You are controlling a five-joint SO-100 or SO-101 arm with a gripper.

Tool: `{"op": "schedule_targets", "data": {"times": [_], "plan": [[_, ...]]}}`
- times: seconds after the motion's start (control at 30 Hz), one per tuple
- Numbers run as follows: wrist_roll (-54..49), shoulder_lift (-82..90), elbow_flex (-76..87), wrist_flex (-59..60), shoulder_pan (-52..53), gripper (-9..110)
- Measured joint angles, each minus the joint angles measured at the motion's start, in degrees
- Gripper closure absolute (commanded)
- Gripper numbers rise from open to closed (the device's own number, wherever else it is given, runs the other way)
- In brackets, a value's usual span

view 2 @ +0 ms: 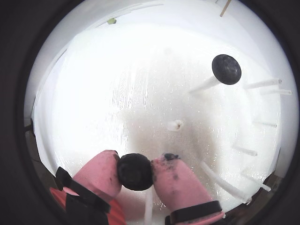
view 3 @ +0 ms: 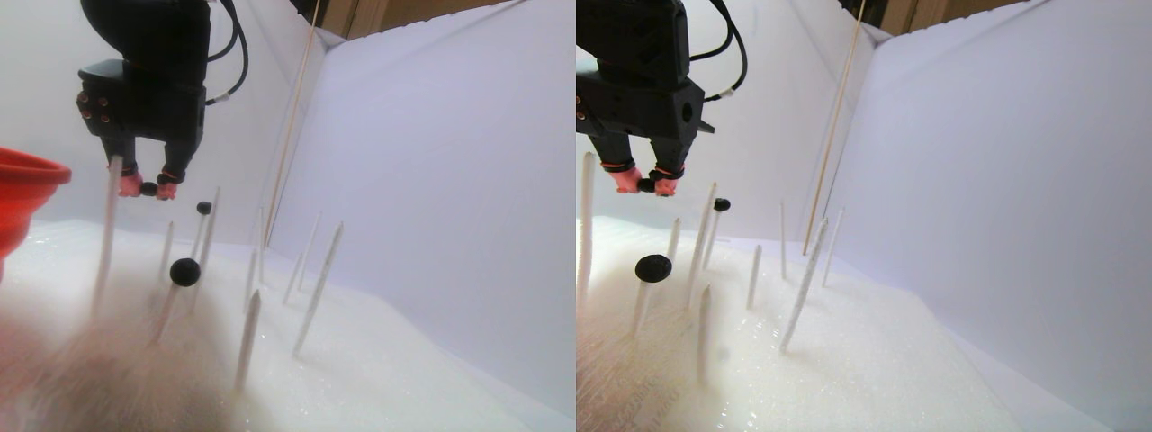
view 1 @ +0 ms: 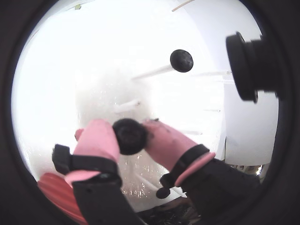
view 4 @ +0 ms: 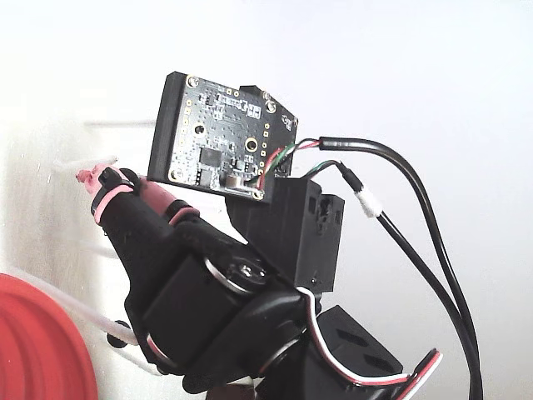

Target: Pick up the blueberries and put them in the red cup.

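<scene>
My gripper (view 1: 130,132) is shut on one of the blueberries (view 1: 130,138), a matte black ball pinched between the pink fingertips (view 2: 101,171). In the stereo pair view the gripper (view 3: 149,189) hangs above the white foam base with the ball in it. Another blueberry (view 1: 181,60) sits on top of a white stick, and shows in the other wrist view as well (view 2: 226,69). The stereo pair view shows two blueberries on sticks, one near (view 3: 184,272) and one farther back (view 3: 204,208). The red cup (view 1: 56,192) lies at the lower left of both wrist views, and its rim (view 3: 27,171) is left of the gripper.
Several thin white sticks (view 3: 317,274) stand upright in the glittery white foam floor (view 3: 387,360). White walls (view 3: 432,153) close in the back and right. A tall wooden rod (view 3: 292,117) leans in the corner. A black camera (view 1: 248,65) juts in at the right.
</scene>
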Motion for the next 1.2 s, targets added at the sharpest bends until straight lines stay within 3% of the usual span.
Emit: {"op": "schedule_targets", "data": {"times": [1.2], "plan": [[4.0, 19.8, 6.8, 14.3, -5.5, 91]]}}
